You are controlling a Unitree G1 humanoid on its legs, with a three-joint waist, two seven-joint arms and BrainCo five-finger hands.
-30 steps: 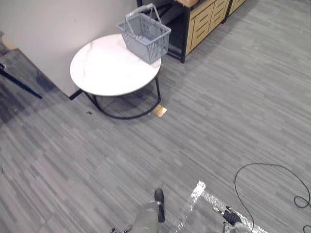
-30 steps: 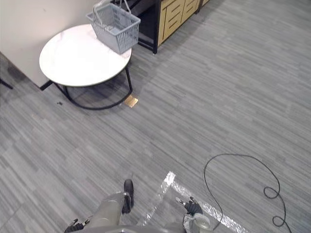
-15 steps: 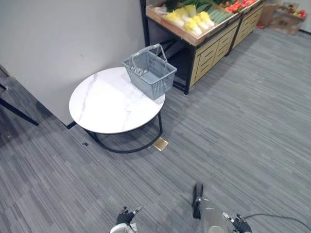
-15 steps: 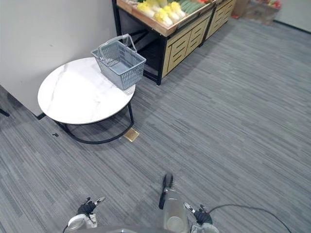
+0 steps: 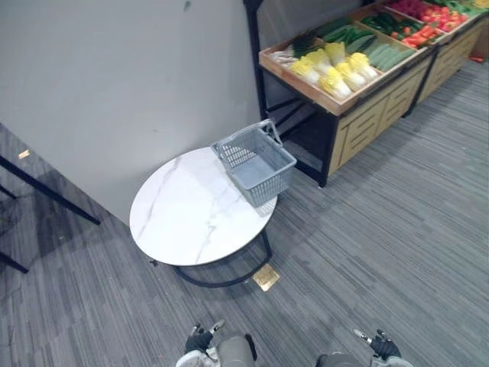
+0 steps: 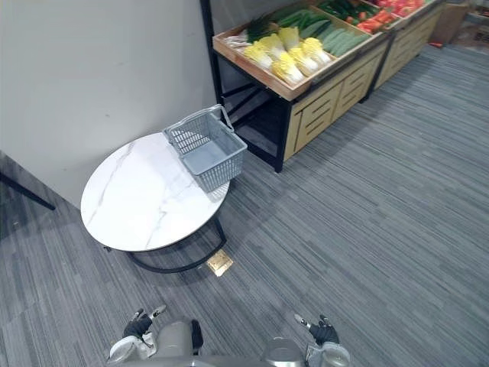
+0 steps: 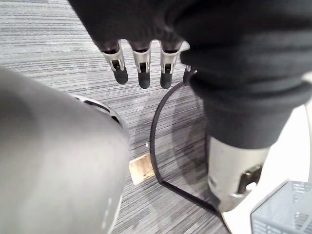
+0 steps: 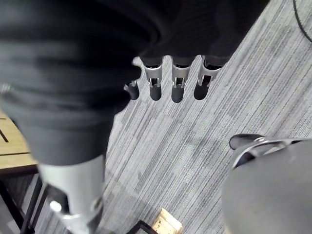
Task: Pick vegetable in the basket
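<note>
Basket (image 5: 256,162) sits empty on round desk (image 5: 183,222) near vegetables (image 5: 336,69), awaiting filling; left hand (image 5: 200,339), right hand (image 5: 380,348) low, fingers (image 7: 141,68) relaxed, empty

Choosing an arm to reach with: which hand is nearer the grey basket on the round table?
Left, by a modest margin. The left hand hangs low, short of the table and basket; the right hand hangs equally low but farther off to the right. Neither touches it.

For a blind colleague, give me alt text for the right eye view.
An empty grey basket sits at the edge of a round white table, beside a wooden produce stand stocked with vegetables. The left hand and right hand hang open, holding nothing.
</note>
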